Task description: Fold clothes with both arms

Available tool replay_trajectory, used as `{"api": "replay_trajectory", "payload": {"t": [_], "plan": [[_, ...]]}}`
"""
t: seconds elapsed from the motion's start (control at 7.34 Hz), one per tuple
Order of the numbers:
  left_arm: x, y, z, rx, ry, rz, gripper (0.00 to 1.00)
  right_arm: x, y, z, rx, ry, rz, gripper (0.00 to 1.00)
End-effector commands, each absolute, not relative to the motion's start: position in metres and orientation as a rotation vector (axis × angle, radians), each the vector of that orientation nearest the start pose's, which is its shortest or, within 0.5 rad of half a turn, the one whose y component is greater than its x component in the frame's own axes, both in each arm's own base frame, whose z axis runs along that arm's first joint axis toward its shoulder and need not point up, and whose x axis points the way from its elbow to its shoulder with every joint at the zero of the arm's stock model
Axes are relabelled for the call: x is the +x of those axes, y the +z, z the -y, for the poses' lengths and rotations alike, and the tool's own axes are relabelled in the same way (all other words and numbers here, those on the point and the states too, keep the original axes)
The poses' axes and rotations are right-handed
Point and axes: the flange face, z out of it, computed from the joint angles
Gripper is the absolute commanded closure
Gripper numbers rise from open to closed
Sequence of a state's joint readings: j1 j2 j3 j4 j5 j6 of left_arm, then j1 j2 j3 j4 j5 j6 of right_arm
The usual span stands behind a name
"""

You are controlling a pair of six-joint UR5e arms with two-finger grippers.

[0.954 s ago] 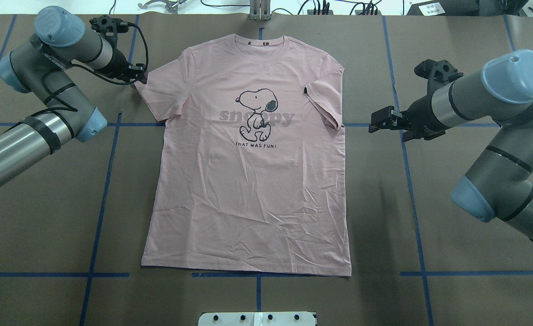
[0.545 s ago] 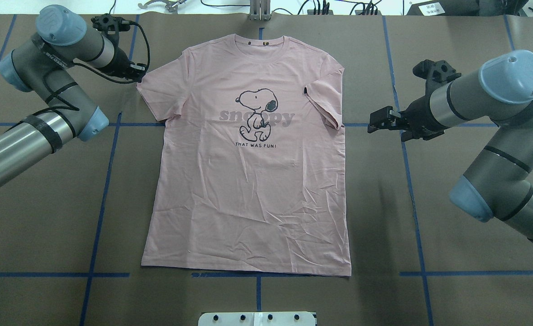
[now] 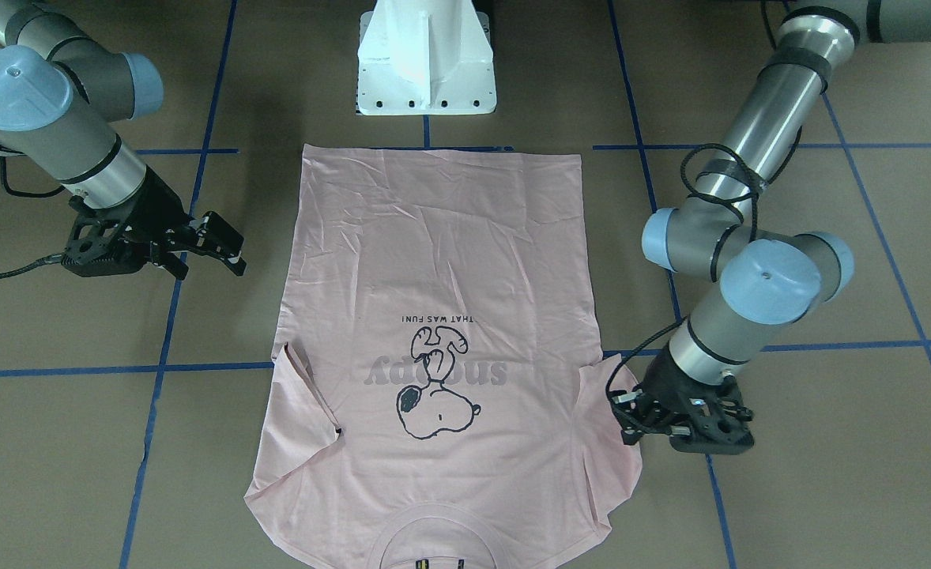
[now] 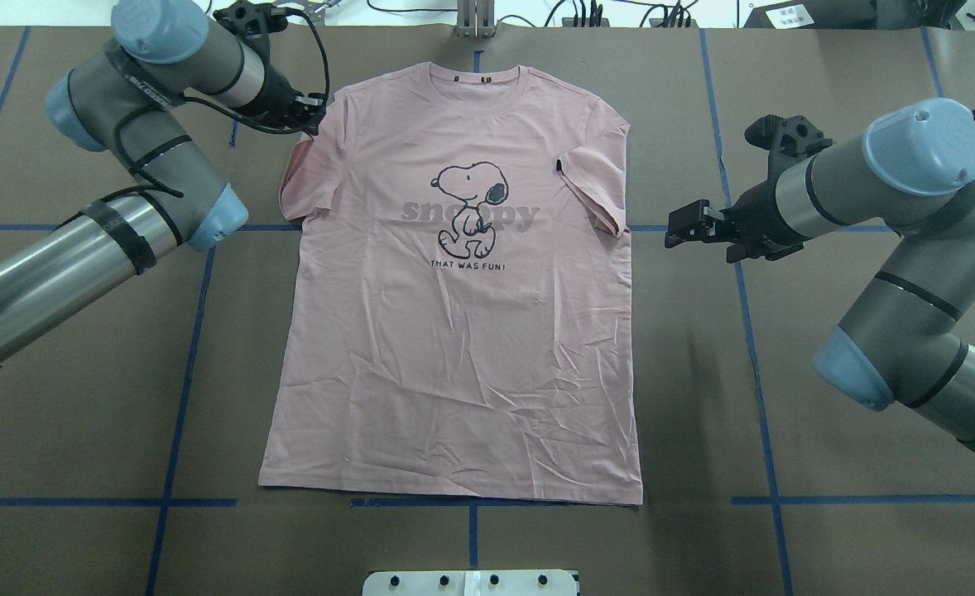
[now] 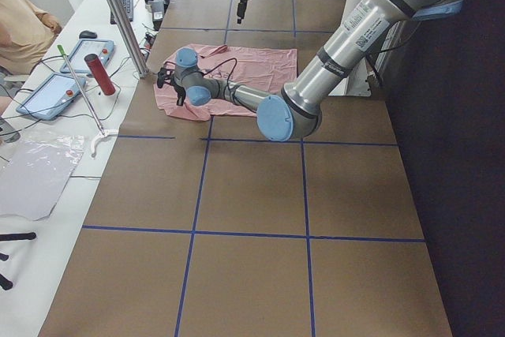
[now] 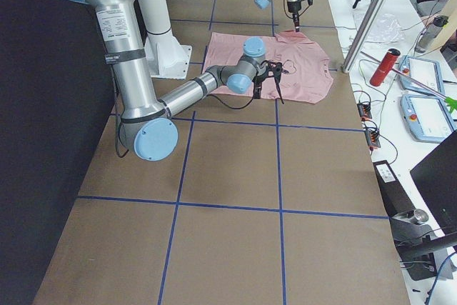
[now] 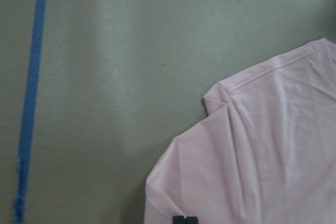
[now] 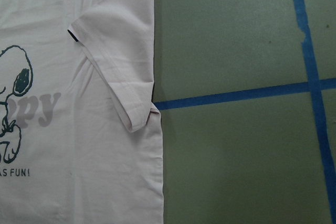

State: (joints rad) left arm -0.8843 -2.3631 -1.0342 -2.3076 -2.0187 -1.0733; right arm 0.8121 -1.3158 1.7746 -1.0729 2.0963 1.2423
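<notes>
**Shirt.** The shirt lies flat and print up at the centre of the table in the overhead view. Its collar is toward the top edge of the frame, and its hem runs along a blue tape line low in the frame. The lower half of the body is creased. The print is fully exposed.

**Left gripper.** The left gripper stands at the upper left of the overhead view, on the shirt's shoulder edge and touching the cloth. Its wrist view shows the fingertips closed together at the bottom edge of the frame, with pink cloth running up to them. It is pinching the sleeve. That sleeve is turned in toward the body and bunched, with a darker fold showing along its outer edge. In the front-facing view the same gripper sits at the lower right, hard against the sleeve's outer edge.

**Right gripper.** The right gripper stands right of centre in the overhead view, near the other sleeve but apart from it. Bare table lies between them. It is level with that sleeve's cuff. The front-facing view, at its left, shows the jaws standing apart and holding nothing. Its wrist view shows the other sleeve lying flat over the shirt's side at the left of the frame, with a small dark tag at the sleeve's upper corner.

**Side views.** Both grippers appear too small in these views to judge their grip.
</notes>
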Motion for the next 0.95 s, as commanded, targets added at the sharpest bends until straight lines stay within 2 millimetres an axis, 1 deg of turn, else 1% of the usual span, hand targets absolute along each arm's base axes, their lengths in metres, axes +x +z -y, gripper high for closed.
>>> {"api": "replay_trajectory", "payload": {"t": [0.0,0.14,0.27,0.41,0.55,0.82], "plan": [[0.507,0.287,0.657,0.304,-0.174,-1.004,1.00,-0.349,0.375,0.486,0.091,0.188,1.036,0.00],[0.514,0.289,0.663,0.312,-0.185,-0.982,1.00,-0.349,0.375,0.486,0.091,0.189,1.036,0.00],[0.520,0.293,0.673,0.317,-0.202,-0.954,1.00,-0.351,0.374,0.485,0.089,0.185,1.037,0.00],[0.521,0.301,0.680,0.356,-0.234,-0.916,1.00,-0.351,0.375,0.485,0.090,0.185,1.035,0.00],[0.521,0.300,0.683,0.363,-0.243,-0.908,1.00,-0.352,0.378,0.486,0.085,0.186,1.031,0.00],[0.517,0.295,0.688,0.360,-0.340,-0.913,1.00,-0.355,0.374,0.486,0.086,0.183,1.036,0.00]]}}
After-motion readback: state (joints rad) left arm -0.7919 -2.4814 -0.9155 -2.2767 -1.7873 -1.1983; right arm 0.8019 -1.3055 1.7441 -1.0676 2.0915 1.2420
